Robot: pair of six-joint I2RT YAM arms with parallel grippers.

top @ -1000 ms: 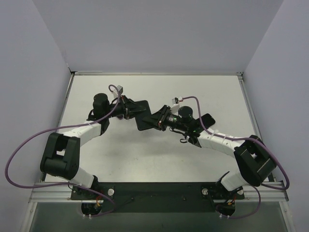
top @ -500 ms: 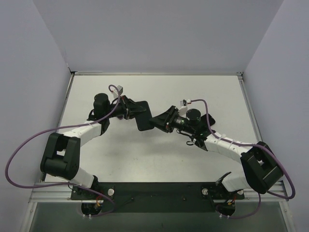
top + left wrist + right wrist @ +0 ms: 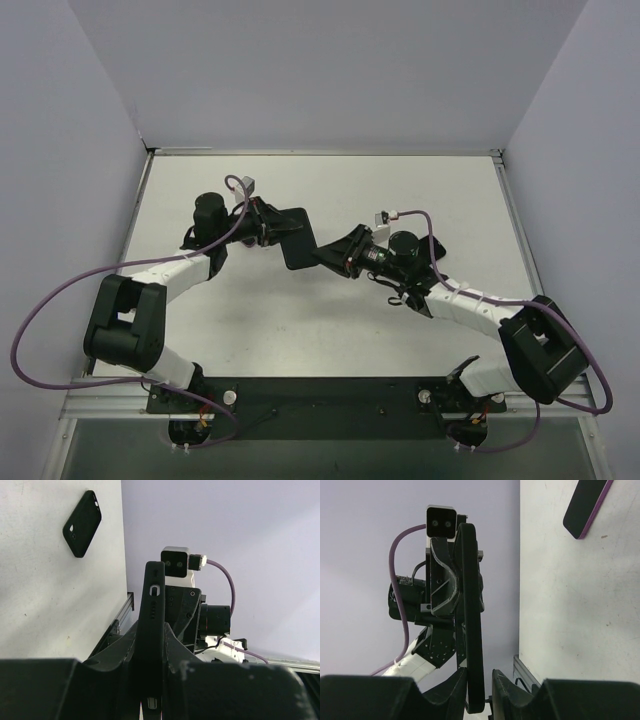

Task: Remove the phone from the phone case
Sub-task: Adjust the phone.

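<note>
A black phone in its black case [image 3: 298, 240] is held about flat above the middle of the table. My left gripper [image 3: 278, 228] is shut on its left end; in the left wrist view [image 3: 151, 635] the case edge [image 3: 154, 590] rises straight between the fingers. My right gripper [image 3: 325, 256] is at the case's right end with its jaws apart. In the right wrist view [image 3: 479, 672] the case edge [image 3: 470, 605] touches the left finger and a gap shows beside the right finger [image 3: 500, 677].
A loose black case [image 3: 82, 523] lies flat on the white table [image 3: 300, 330] beyond the right arm. A dark slab with a purple edge [image 3: 585, 505] lies on the table in the right wrist view. Grey walls close in the table.
My right arm has drawn back to the right and its wrist has shifted, the gripper sliding to the case's outer end. The left arm and the held case have stayed still.
</note>
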